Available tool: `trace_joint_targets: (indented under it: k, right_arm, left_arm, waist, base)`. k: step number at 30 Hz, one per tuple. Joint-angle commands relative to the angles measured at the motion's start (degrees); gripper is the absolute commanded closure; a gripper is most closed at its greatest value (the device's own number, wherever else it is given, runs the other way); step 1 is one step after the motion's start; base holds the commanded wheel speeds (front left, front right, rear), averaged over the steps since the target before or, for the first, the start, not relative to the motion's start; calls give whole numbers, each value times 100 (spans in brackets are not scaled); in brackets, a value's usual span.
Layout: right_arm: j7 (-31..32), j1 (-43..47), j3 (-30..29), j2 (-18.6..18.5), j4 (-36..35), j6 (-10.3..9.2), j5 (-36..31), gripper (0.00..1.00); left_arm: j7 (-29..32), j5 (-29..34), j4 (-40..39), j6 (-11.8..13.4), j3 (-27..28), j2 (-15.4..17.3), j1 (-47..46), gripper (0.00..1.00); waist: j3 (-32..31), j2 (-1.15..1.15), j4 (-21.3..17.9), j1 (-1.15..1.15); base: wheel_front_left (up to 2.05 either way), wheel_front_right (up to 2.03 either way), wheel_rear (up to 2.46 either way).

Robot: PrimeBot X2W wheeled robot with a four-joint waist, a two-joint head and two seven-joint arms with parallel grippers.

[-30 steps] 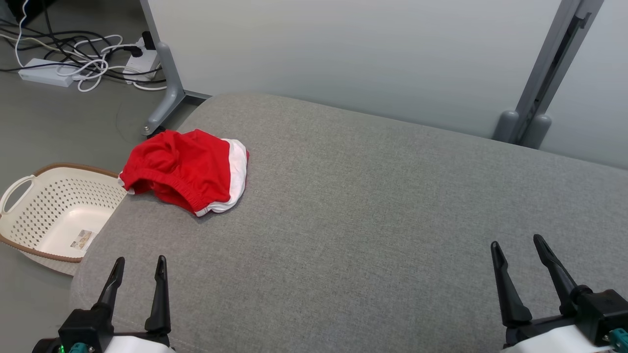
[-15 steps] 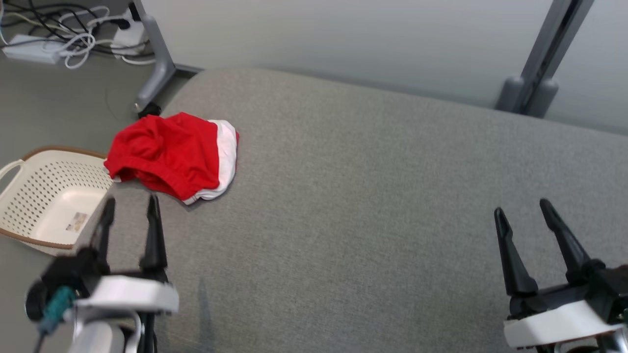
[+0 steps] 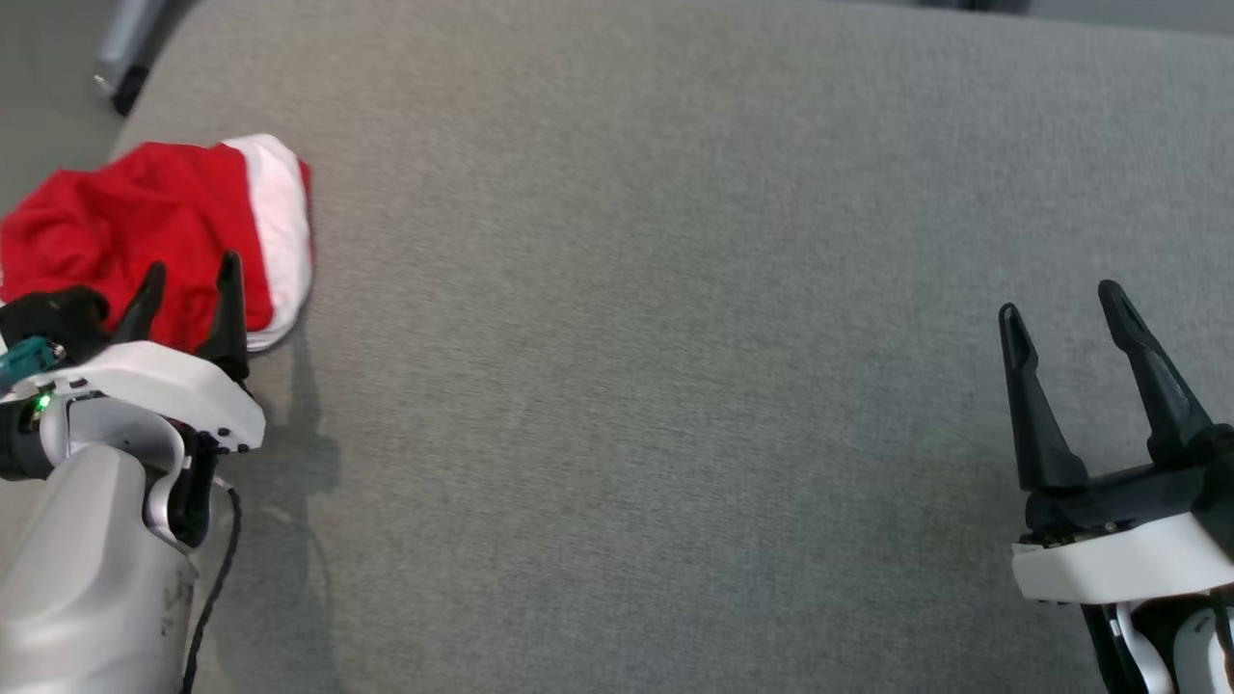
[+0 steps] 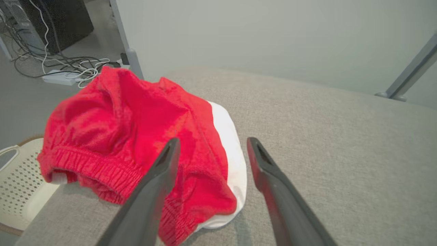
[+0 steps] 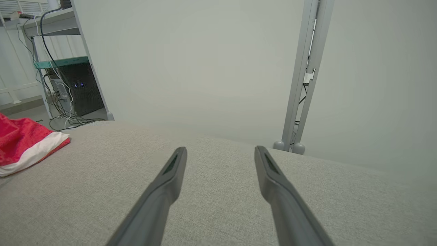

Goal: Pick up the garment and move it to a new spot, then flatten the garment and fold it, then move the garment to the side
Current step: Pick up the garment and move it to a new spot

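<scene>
**Opening step: the pick-up.** A crumpled red cloth garment with a white band [image 3: 145,231] lay in a heap at the far left corner of the grey fabric-covered surface [image 3: 627,337], its elastic-gathered edge toward the robot. The left gripper [image 3: 192,265] hovered at the heap's near edge, its two dark fingers [image 4: 160,174] spread wide and holding nothing. In the left wrist view one finger crossed the red cloth and the other stood by the white band's edge; whether either touched cloth could not be told. The right gripper [image 3: 1059,299] hung well apart over bare surface on the right, fingers likewise spread and holding nothing.

Judged from this, the garment had not yet been lifted, so moving, flattening, folding and setting aside all remained. The next move would seem to call for the left fingers to sink into a raised fold and close on enough layers for the whole heap to lift.

A cream perforated plastic basket with a brown rim [image 4: 13,191] stood on the floor beside the surface's left edge, just below the garment. The part in view held nothing visible.
</scene>
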Motion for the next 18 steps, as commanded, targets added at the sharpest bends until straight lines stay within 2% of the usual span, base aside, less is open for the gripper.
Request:
trace_joint_targets:
  k: [1,7,8,9,13,18]
  right_arm:
    - [-64,-91,-15,-27,4,1,0,0]
    - [-154,-197,-10,-13,79,1,1,0]
    - [-164,-219,-15,-13,90,1,-2,0]
    - [-170,-240,-27,-13,97,1,-4,0]
    - [-185,-262,-48,-6,139,1,-7,0]
    - [-247,-194,-104,35,226,1,14,0]
  left_arm:
    - [81,-62,341,-59,3,68,-263,0]
    - [297,-143,1507,-85,18,167,-841,0]
    - [257,-155,1623,-104,21,180,-928,21]
    - [181,-128,1717,-98,13,208,-994,100]
    - [-130,-16,2026,-51,-64,257,-1139,100]
    - [-713,68,1918,23,-26,300,-1142,100]
  waist:
    - [385,0,-329,0]
    - [561,0,-445,0]
    - [572,0,-450,0]
    - [578,0,-450,0]
    - [531,0,-432,0]
    - [278,0,-404,0]
  base:
    - [0,0,0]
    - [0,0,0]
    - [0,0,0]
    - [0,0,0]
    - [0,0,0]
    - [0,0,0]
